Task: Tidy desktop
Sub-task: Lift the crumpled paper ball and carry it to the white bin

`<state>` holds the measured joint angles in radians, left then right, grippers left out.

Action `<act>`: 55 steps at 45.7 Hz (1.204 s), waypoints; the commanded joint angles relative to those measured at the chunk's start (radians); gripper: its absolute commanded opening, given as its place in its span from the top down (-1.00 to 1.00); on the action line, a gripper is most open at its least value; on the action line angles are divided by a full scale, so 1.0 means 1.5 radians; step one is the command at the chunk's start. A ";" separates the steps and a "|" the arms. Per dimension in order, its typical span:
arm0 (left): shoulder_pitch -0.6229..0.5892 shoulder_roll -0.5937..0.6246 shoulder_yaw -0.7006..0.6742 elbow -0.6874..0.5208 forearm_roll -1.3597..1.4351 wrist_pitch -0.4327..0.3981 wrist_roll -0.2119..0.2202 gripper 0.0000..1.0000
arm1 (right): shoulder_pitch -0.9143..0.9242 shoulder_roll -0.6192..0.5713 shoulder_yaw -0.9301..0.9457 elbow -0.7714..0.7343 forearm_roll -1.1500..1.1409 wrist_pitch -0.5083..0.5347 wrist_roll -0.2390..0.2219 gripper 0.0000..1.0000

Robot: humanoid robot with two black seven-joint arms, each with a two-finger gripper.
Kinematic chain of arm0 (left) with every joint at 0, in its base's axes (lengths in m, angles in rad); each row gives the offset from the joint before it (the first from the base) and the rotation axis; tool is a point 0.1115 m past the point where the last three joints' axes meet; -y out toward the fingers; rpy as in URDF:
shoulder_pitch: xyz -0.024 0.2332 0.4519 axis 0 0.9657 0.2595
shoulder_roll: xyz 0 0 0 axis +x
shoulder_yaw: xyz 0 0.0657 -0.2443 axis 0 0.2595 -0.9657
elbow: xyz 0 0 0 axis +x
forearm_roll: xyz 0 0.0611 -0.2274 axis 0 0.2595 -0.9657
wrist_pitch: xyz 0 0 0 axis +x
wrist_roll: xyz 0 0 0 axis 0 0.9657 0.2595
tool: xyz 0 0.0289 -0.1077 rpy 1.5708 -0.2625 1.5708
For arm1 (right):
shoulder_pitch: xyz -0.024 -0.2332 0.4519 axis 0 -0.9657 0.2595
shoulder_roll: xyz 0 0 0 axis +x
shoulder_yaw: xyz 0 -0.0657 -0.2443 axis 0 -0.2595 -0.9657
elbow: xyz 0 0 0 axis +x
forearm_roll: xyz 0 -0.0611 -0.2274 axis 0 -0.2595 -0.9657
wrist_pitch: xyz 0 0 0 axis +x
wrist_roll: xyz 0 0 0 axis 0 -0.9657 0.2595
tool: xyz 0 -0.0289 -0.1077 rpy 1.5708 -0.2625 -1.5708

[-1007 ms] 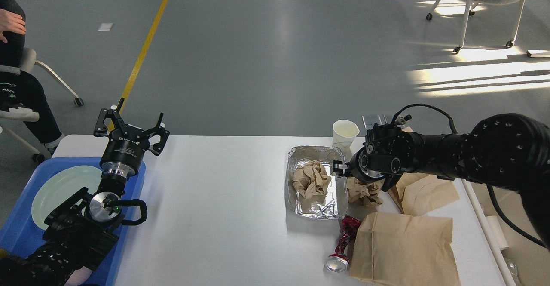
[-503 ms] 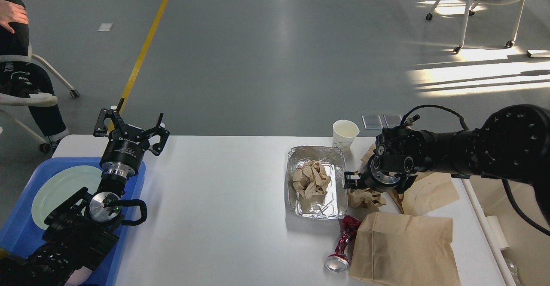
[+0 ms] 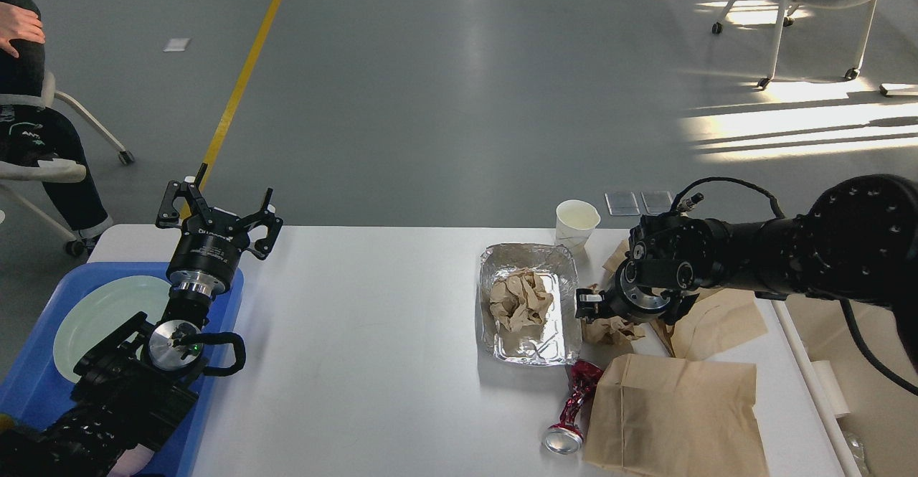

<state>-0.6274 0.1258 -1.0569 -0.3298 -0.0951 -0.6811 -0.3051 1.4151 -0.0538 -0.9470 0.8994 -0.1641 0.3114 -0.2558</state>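
Counter (image 3: 373, 319), white and broad, spreads below me from the blue tray (image 3: 43, 391) with its pale plate (image 3: 100, 319) at the left edge to the litter at the right. My left claw (image 3: 219, 211) hangs over the tray's far corner with fingers spread wide, holding and touching nothing. Further right stand a foil tray (image 3: 566, 333) with crumpled paper (image 3: 520, 299) in it, a paper cup (image 3: 576, 220) behind it, a crushed can (image 3: 570, 412) and a brown paper bag (image 3: 674, 412) in front, and my right claw (image 3: 589, 306) low beside the foil tray, right over a paper wad (image 3: 609, 331); whether it pinches the wad I cannot tell.
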 commanded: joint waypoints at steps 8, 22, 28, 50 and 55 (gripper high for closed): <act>0.000 0.000 0.000 0.000 0.000 0.000 0.000 -0.93 | -0.001 0.001 0.000 0.004 0.000 0.000 0.001 -0.03; 0.000 0.000 0.000 0.000 0.000 0.000 0.000 -0.93 | 0.004 -0.012 0.001 0.019 0.002 0.005 0.001 0.63; 0.000 0.000 0.000 0.000 0.000 0.000 0.000 -0.93 | 0.007 -0.031 0.022 0.019 0.006 0.023 0.001 0.77; 0.000 0.000 0.000 0.000 0.000 0.000 0.000 -0.93 | 0.125 -0.167 0.060 0.073 0.006 0.154 0.003 0.83; 0.000 0.000 0.000 0.000 0.000 0.000 0.000 -0.93 | 0.157 -0.205 0.074 0.083 0.006 0.184 0.003 0.83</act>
<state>-0.6274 0.1258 -1.0569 -0.3302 -0.0951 -0.6811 -0.3051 1.6044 -0.3067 -0.8547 1.0105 -0.1548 0.5428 -0.2518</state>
